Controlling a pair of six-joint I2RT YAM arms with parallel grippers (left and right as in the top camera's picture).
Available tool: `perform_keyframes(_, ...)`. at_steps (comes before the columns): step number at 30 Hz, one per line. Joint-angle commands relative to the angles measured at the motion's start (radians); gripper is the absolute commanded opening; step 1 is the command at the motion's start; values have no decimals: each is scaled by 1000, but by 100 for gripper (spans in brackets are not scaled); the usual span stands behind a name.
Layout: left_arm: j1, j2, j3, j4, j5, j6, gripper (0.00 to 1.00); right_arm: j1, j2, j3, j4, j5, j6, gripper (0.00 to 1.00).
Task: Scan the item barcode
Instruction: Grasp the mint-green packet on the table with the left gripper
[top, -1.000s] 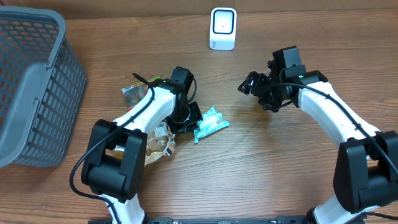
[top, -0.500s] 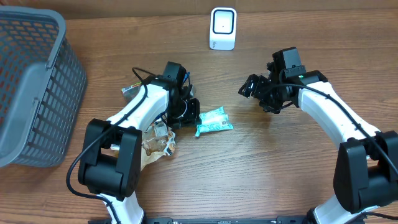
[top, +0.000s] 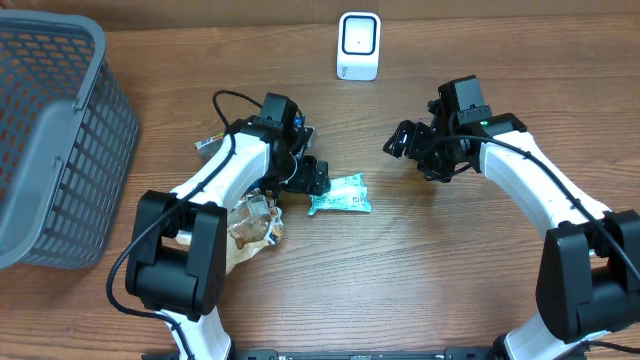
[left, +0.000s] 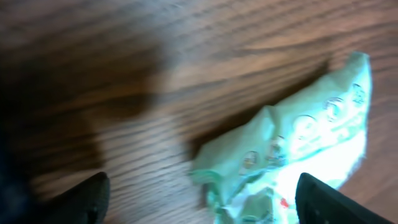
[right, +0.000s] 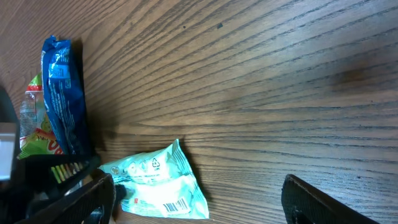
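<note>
I see green pkt (top: 340, 194) flat on tabletop (top: 400, 290), barcode (right: 171, 205) up, unheld. L end effector (top: 316, 180) wide, empty, just left of pkt; R end effector (top: 405, 140) wide, empty, right of pkt. Scanner (top: 358, 46) well beyond pkt. I judge scan undone: grab + present to go

Reaching toward 3 o'clock with left gripper (top: 318, 182), jaws spread wide; pointing toward 9 o'clock with right gripper (top: 400, 140), jaws equally wide.

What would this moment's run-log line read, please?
left gripper: open at green packet | right gripper: open, empty | green packet: on table, barcode up
</note>
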Motion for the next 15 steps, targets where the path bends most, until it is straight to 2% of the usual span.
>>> perform_keyframes(1,5,45,16,3,151,23,87,0,-18,21,2,-2,-12,86)
perform_keyframes(4,3,89,16,28,209,22,85,0,-18,21,1,-2,-12,86)
perform_keyframes(7,2,143,16,42,243,19,72,0,-18,21,-7,-2,-12,86)
perform_keyframes(9,4,171,16,37,242,19,55,0,-18,21,-13,-2,-23,86)
perform_keyframes(10,6,180,16,37,241,19,40,0,-18,21,-13,-2,-31,86)
perform_keyframes(11,11,184,16,35,240,19,20,0,-18,21,-13,-2,-31,86)
perform_keyframes(12,18,188,16,35,238,19,4,0,-18,21,-13,-2,-31,86)
perform_keyframes(15,38,186,19,32,240,19,4,0,-18,21,-6,-2,-30,86)
